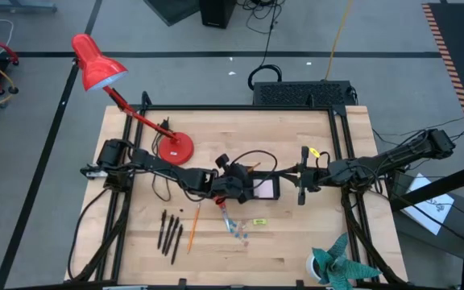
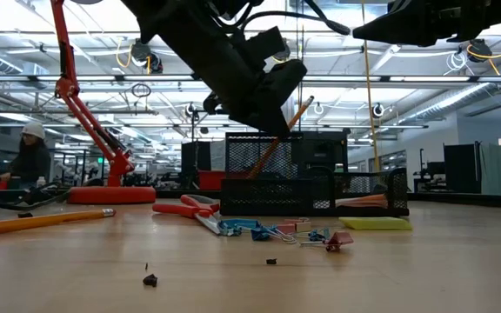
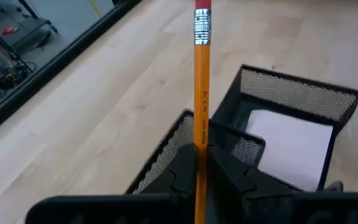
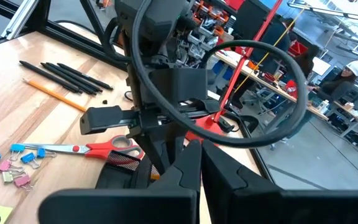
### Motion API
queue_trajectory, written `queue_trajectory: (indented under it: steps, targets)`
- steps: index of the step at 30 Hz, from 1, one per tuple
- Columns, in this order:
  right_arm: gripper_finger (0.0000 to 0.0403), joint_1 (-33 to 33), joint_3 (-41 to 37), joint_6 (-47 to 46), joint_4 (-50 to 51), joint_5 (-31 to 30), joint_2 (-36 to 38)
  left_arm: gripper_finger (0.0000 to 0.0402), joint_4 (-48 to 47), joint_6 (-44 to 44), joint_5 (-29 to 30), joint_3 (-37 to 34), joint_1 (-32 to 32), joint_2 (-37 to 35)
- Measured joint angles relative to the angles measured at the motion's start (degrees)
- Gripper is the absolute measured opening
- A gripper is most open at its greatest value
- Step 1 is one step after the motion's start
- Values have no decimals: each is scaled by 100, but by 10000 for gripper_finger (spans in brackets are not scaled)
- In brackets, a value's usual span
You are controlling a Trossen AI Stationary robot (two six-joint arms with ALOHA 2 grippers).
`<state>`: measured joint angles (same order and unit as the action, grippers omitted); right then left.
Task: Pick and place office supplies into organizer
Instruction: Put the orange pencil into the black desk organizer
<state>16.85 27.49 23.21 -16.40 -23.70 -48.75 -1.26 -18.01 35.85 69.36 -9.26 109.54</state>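
My left gripper (image 1: 238,182) hovers over the black mesh organizer (image 1: 263,188), shut on an orange pencil (image 3: 202,93). A pale note pad (image 3: 291,138) lies in the organizer's low compartment. On the table nearer the front edge lie dark pens (image 1: 168,229), another orange pencil (image 1: 192,234), red-handled scissors (image 2: 183,207), bluish and pink clips (image 2: 268,232) and a yellow piece (image 1: 258,221). My right gripper (image 1: 303,184) waits shut just right of the organizer, touching nothing. My left gripper pinches the orange pencil's shaft (image 3: 200,144) between its two fingers. The pencil runs crosswise to the fingers, and its eraser end (image 3: 202,14) sticks up. It is lifted and tilted over the organizer's taller mesh compartment (image 2: 272,161). Whether its lower part touches the mesh, I cannot tell.
A red desk lamp stands with its base (image 1: 174,149) at the table's far left. A teal leafy object (image 1: 341,267) sits at the near right corner. A large black box (image 1: 303,93) lies beyond the far edge. Bare wood (image 1: 296,242) shows near the front edge.
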Motion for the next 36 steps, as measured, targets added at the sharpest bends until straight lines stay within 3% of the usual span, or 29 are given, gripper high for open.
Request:
queue_trajectory:
  steps: [24,36]
  targets:
    - [4,-1,0,0,0,0,0,35,-337,-571,-406,11,286,-14]
    - [4,0,0,0,0,0,0,36,-172,-310,-387,9,198,-13]
